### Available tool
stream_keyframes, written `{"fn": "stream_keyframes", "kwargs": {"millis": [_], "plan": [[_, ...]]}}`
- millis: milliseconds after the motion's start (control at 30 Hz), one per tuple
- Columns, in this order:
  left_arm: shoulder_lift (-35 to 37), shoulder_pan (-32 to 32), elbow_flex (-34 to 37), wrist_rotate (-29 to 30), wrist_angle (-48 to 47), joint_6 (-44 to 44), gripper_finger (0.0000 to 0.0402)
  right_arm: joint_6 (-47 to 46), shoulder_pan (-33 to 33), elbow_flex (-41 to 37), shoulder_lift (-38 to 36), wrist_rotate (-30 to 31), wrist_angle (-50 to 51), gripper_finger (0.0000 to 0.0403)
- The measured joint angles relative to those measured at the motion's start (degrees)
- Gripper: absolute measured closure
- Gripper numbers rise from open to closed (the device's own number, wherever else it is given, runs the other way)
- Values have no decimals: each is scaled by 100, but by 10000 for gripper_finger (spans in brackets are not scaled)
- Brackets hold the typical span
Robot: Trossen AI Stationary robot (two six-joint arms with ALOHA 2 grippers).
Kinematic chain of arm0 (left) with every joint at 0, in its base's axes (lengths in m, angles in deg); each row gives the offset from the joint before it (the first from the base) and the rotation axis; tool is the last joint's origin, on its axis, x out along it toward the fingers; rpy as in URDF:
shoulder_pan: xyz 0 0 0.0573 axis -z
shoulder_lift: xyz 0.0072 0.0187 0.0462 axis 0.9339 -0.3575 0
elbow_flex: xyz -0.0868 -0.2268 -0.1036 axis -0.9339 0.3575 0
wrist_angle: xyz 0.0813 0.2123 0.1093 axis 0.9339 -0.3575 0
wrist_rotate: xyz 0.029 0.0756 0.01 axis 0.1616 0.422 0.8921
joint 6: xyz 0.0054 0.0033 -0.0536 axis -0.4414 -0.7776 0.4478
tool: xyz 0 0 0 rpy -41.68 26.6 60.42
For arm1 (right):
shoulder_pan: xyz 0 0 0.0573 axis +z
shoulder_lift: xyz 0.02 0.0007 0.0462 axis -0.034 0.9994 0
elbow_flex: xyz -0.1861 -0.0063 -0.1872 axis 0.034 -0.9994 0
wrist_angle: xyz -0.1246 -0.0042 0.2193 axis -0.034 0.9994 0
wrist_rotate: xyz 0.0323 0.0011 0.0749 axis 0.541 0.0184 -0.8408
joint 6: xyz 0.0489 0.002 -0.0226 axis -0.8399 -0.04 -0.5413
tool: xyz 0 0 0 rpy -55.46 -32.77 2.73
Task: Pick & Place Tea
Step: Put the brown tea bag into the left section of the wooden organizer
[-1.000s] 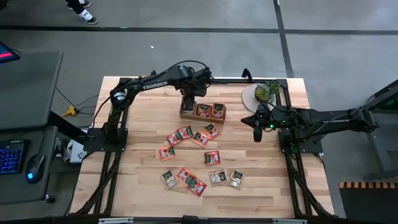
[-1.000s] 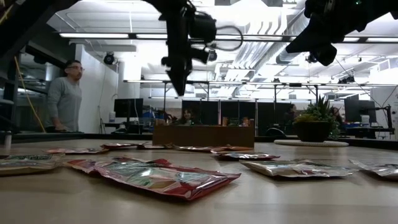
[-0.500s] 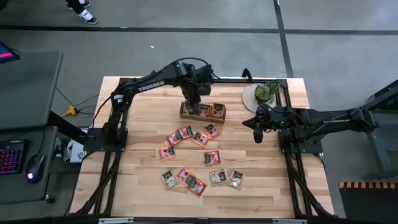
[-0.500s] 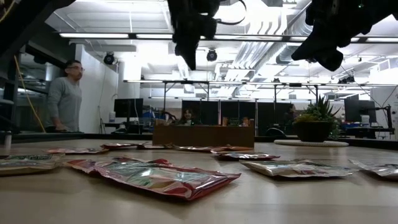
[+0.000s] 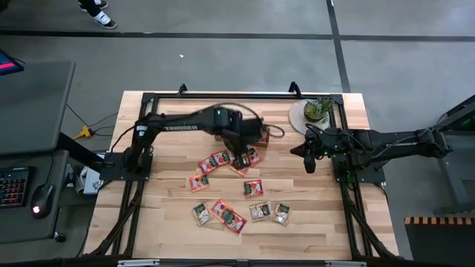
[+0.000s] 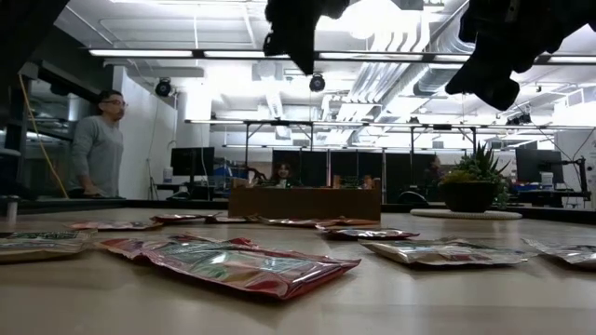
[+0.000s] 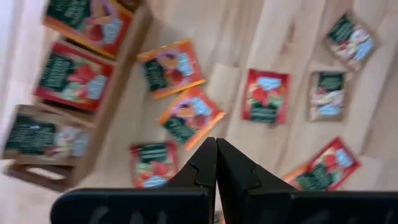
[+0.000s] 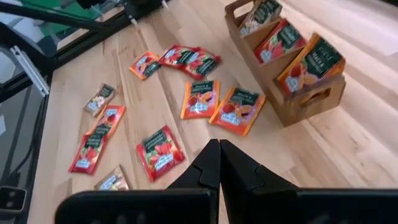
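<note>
Red-orange and pale tea sachets (image 5: 254, 189) lie flat and scattered on the wooden table; the right wrist view shows them too (image 8: 160, 149). More sachets (image 8: 283, 40) stand in the compartments of the brown wooden tray (image 8: 311, 93) near the far edge; in the high view my left arm covers most of the tray. My left gripper (image 7: 216, 146) hangs shut and empty above the scattered sachets (image 7: 189, 118), just on the near side of the tray (image 7: 121, 81). My right gripper (image 8: 219, 149) hovers shut and empty to the tray's right (image 5: 308, 162).
A small green potted plant (image 5: 318, 110) stands on a white round mat at the far right. Black frame rails (image 5: 141, 148) run along the table's left and right sides. A person (image 6: 96, 149) stands in the room beyond the table.
My left gripper has left the spot above the tray's left compartment, risen, and swung toward the near edge and slightly right, ending over the scattered sachets. The sachets and the tray have stayed in place.
</note>
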Motion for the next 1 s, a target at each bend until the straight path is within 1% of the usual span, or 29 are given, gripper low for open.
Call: {"fn": "stream_keyframes", "kwargs": {"millis": [200, 367, 433, 600, 700, 733, 833, 900, 1000], "plan": [[0, 711, 2, 359, 275, 961, 401, -229, 0, 0, 0, -170, 187, 403], [0, 1275, 64, 637, 721, 1821, 401, -399, 0, 0, 0, -318, 201, 403], [9, 1460, 312, 755, 1032, 2254, 401, -535, 0, 0, 0, -393, 224, 403], [-11, 1966, 1143, 799, 1654, 3211, 401, -996, 0, 0, 0, -582, 241, 403], [-9, 2288, 1661, 780, 2530, 3498, 401, -1025, 0, 0, 0, -584, 250, 403], [-11, 2363, 1820, 693, 2850, 3639, 401, -1025, 0, 0, -1, -583, 290, 403], [-9, 2443, 2305, 598, 3815, 4211, 401, -1147, 8, 0, -9, -585, 495, 403], [-9, 2435, 2567, 751, 4260, 4572, 401, -1199, 81, 0, -13, -539, 576, 403], [-9, 2341, 2689, 955, 4650, 4945, 401, -1320, 267, 0, 2, -302, 625, 403]]}}
